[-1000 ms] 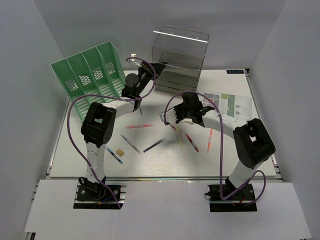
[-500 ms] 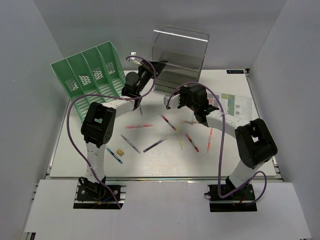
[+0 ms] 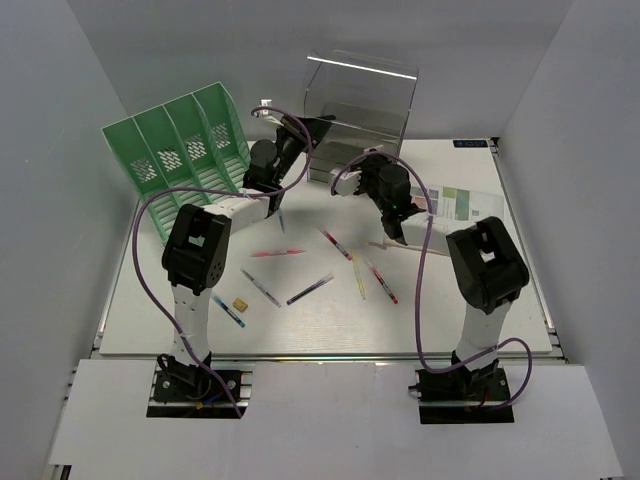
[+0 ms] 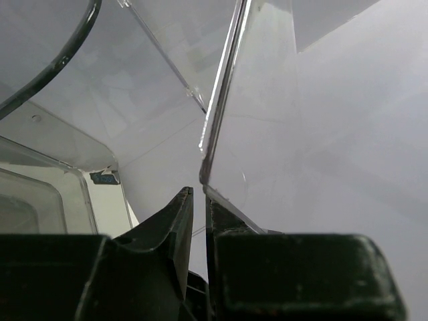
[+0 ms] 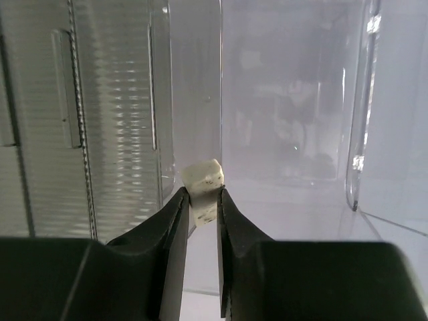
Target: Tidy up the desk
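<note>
Right wrist view shows the right jaws squeezing a small white block [image 5: 202,178] at the far clear box [image 3: 360,105], the left jaws pinch its thin edge, and the white worktop [image 3: 330,325] lies under both arms.

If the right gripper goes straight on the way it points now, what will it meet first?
Probably the clear drawer box: the right gripper, shut on a small white block, faces its transparent walls. Depth is unclear, so which wall comes first I cannot tell.
</note>
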